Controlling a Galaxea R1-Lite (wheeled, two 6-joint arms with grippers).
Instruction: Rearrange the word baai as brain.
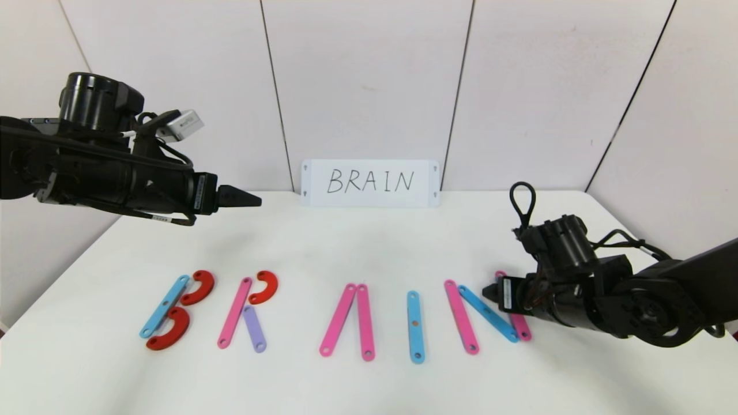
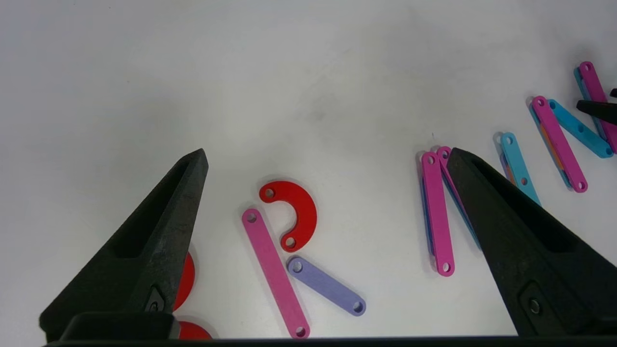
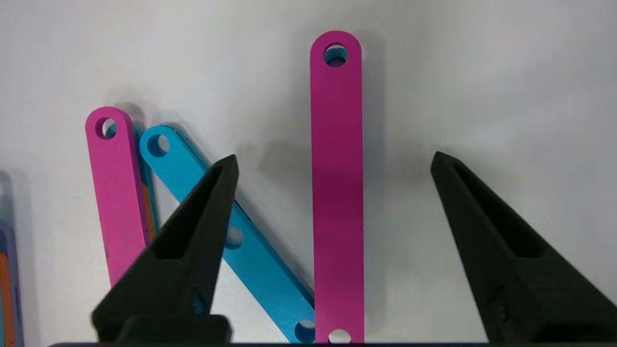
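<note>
— Head view first: where do the arms sit?
— Right gripper (image 1: 487, 292) is low at the N's far-right pink plastic bar; left gripper (image 1: 253, 201) hangs high over the white table (image 1: 369, 242).
— Left wrist view?
— Fingers spread apart above the R – pink holed bar (image 2: 274, 272), red half-ring curve (image 2: 294, 214).
— Right wrist view?
— Fingers apart, straddling the N's far-right pink plastic bar (image 3: 337, 183).

White matte tabletop (image 1: 369, 230) with rounded far corners, against a wall of pale panels (image 1: 369, 80) split by thin dark seams (some slanted). Soft even light, faint shadows.
</note>
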